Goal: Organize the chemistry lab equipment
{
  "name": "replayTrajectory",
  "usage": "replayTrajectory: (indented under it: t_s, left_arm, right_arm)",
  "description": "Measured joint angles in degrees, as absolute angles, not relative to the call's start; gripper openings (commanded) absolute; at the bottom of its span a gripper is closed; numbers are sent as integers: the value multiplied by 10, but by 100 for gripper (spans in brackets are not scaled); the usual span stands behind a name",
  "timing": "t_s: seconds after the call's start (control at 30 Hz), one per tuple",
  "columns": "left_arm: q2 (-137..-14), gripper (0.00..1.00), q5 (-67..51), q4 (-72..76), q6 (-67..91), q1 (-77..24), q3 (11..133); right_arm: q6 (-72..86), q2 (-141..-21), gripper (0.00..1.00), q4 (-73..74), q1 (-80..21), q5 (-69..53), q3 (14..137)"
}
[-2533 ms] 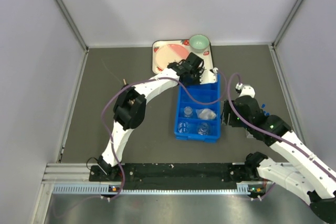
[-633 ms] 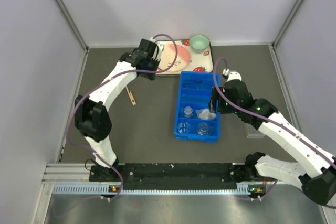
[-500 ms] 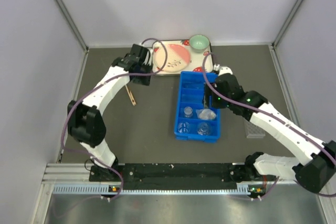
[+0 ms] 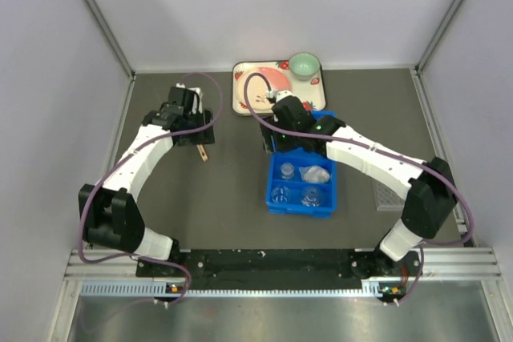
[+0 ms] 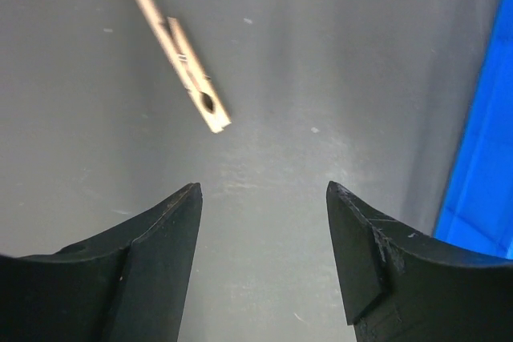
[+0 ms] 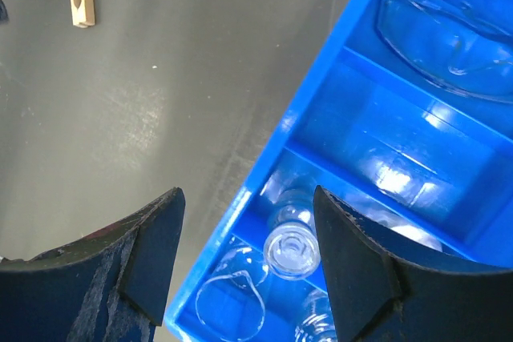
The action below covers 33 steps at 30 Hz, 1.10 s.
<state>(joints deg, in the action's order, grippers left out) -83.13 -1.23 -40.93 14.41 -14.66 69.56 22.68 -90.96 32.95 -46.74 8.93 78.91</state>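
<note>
Left hand hovers spread and empty, wooden stick at 11 o'clock: pickup approach. Next, probably: advance, straddle, pinch.

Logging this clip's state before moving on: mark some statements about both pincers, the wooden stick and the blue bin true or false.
The left pincer is open and empty. True.
The wooden stick lies inside the blue bin. False: it lies on the table, beside the bin.
The right pincer grips a beaker. False: it is open and empty, over the bin's rim.
The bin holds small glass beakers. True.
</note>
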Motion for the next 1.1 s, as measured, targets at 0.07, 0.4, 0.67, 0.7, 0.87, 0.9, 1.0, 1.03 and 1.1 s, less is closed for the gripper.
replayTrajectory:
  t_s: [0.07,0.4,0.67,0.7,0.87,0.9,1.0,1.03,1.1]
  left_arm:
    - [-832,68,-4,-403,155,-122,693]
    - [-940,61,29,-381,202,-68,694]
    - [-1015,60,41,-352,256,-68,696]
    - [-1023,59,41,-348,262,-68,696]
    - [-1060,56,48,-335,289,-69,709]
    - [-1067,54,50,-333,294,-69,713]
    - [-1075,46,55,-328,306,-70,721]
    - [-1076,37,57,-324,310,-70,721]
    - [-1078,26,57,-319,319,-71,721]
  right_arm:
    - [226,-925,66,326,-472,86,796]
    - [225,-930,66,322,-488,85,795]
    - [226,-886,66,306,-489,94,734]
    - [226,-878,66,306,-489,95,724]
    - [226,-853,66,291,-490,96,690]
    - [226,-851,66,290,-490,96,686]
    - [226,-847,66,285,-490,95,675]
    - [226,-847,66,283,-490,95,672]
    - [226,-846,66,282,-490,96,667]
